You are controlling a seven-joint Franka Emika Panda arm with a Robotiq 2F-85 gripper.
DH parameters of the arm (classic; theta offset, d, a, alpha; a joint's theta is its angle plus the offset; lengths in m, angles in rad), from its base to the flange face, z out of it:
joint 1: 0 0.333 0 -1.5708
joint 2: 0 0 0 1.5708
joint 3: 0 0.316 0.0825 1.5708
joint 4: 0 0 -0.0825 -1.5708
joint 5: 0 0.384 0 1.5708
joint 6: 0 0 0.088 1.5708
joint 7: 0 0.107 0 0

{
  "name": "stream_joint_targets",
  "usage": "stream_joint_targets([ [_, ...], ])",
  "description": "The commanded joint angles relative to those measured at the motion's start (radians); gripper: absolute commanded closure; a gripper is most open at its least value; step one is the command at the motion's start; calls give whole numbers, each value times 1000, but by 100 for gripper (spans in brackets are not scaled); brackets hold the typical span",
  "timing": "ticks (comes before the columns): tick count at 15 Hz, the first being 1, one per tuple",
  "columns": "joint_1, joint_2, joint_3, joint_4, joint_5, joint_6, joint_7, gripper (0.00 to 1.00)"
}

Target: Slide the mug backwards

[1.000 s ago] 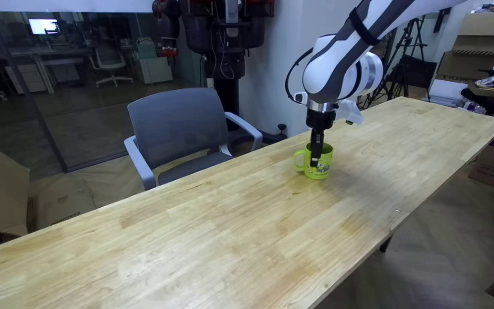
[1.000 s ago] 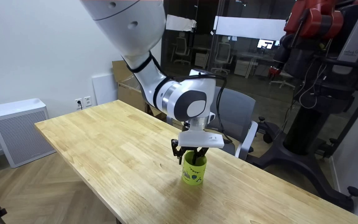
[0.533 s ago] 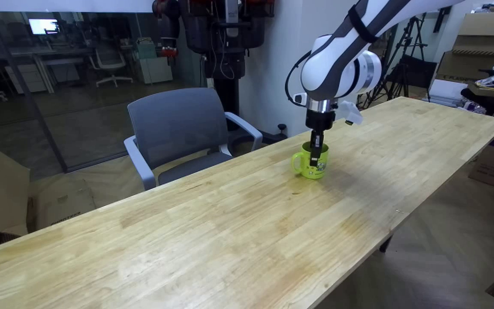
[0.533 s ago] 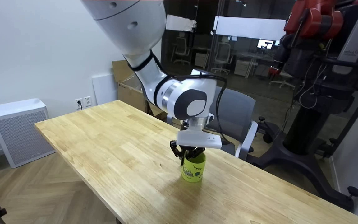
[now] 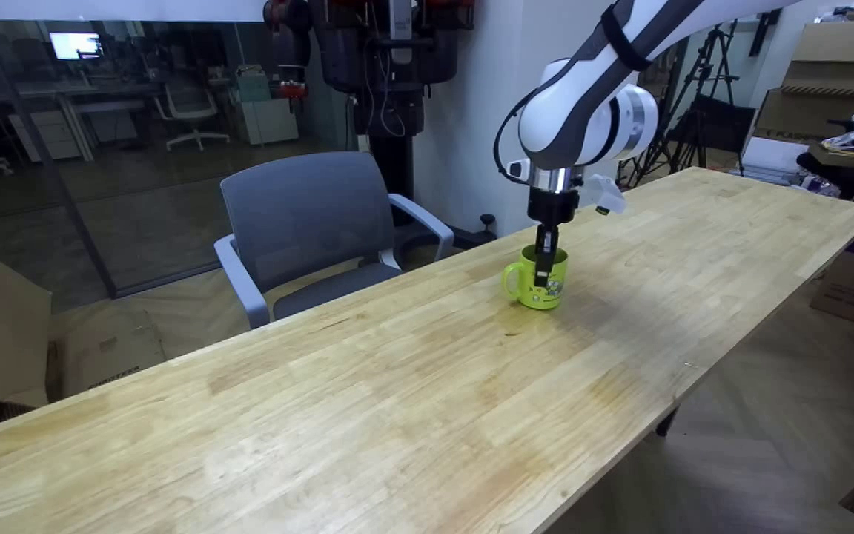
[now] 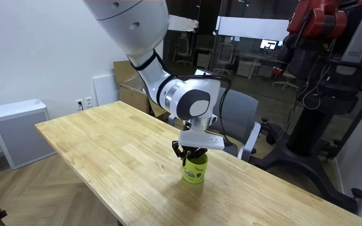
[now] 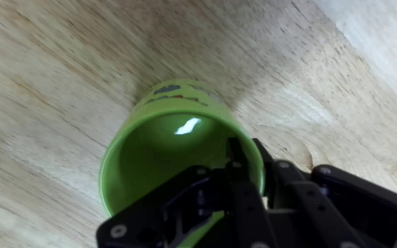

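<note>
A lime-green mug (image 5: 525,291) stands upright on the wooden table (image 5: 323,415), its handle showing on the chair's side. My gripper (image 7: 246,144) points down from above and is shut on the mug's wall. In the wrist view one black finger (image 7: 235,151) reaches inside the mug, and its partner presses along the outside, with the rim between them. Seen in an exterior view, the outer finger (image 6: 184,160) runs down the side of the mug (image 6: 194,173); the inner fingertip is hidden by the mug.
A grey office chair (image 5: 308,215) stands close behind the table's long edge. Beyond it is a large black and red robot (image 6: 322,59). Cardboard boxes (image 5: 1,326) lie on the floor by the table's far end, and an air purifier (image 6: 20,131) stands by the wall.
The fingers have closed from a spread stance onto the mug's wall. Meanwhile the mug shifted and turned a little, moving slightly to the left in both exterior views.
</note>
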Motion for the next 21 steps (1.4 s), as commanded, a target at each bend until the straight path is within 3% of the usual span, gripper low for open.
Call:
stream_joint_targets([
  [1, 23, 1, 4, 17, -12, -33, 43, 97],
  [10, 136, -1, 18, -26, -48, -20, 174, 97],
  [21, 178, -175, 48, -378, -40, 138, 410, 97],
])
